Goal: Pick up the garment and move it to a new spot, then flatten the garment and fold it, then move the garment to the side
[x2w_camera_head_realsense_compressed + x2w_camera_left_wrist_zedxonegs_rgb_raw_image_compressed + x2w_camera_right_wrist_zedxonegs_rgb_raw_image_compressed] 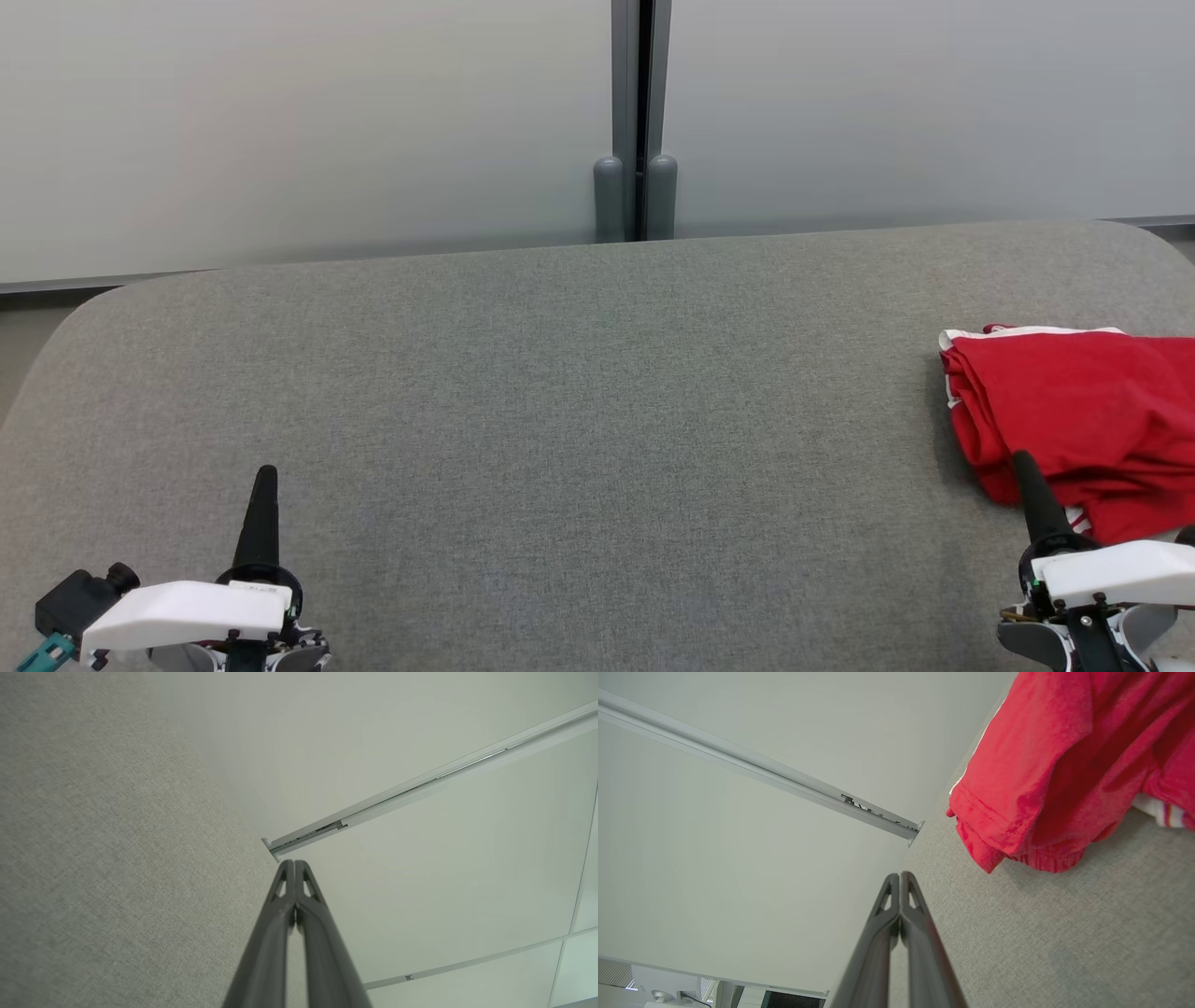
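Beside the right hand (1019, 459) (closed) lies the red garment (1083, 411).

we seem to be in an office or lab room: frosted glass wall panels (308, 131) span the top of the head view, joined by a grey metal post (624, 93) at top centre, behind a grey fabric-covered table (560, 392).
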You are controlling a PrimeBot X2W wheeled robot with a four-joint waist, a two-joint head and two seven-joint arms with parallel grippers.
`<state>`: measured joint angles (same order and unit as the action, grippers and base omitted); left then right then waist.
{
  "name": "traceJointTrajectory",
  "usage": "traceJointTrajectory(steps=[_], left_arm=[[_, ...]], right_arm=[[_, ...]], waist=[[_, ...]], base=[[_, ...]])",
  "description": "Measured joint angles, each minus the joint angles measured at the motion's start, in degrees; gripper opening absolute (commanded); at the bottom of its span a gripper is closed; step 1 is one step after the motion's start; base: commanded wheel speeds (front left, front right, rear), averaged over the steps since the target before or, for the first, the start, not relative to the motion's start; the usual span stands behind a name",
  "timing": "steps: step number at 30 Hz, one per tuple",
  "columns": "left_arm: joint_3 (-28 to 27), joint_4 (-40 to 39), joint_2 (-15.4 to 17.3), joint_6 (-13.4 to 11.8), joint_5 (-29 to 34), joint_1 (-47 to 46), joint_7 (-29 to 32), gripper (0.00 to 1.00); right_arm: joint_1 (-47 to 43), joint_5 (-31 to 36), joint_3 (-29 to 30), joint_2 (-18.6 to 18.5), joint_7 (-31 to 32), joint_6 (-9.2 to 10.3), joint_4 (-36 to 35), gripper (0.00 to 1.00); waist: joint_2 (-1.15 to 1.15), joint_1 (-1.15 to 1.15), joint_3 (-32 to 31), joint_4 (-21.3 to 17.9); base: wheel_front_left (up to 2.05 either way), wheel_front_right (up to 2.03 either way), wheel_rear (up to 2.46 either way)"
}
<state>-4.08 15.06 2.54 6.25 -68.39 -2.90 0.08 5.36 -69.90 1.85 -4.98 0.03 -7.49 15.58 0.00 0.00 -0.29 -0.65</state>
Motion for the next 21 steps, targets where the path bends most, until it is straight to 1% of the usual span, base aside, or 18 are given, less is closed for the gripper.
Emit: traceJointTrajectory(steps=[21], left_arm=[[-0.93, -0.38, 0.05, 0.34, -9.87, -1.22, 2.77, 0.00]], right_arm=[[0.24, -9.25, 1.92, 0.92, 2.65, 0.01, -0.54, 0.00]], waist=[[0.00, 0.00, 0.17, 0.24]], base=[[0.00, 0.00, 0.00]])
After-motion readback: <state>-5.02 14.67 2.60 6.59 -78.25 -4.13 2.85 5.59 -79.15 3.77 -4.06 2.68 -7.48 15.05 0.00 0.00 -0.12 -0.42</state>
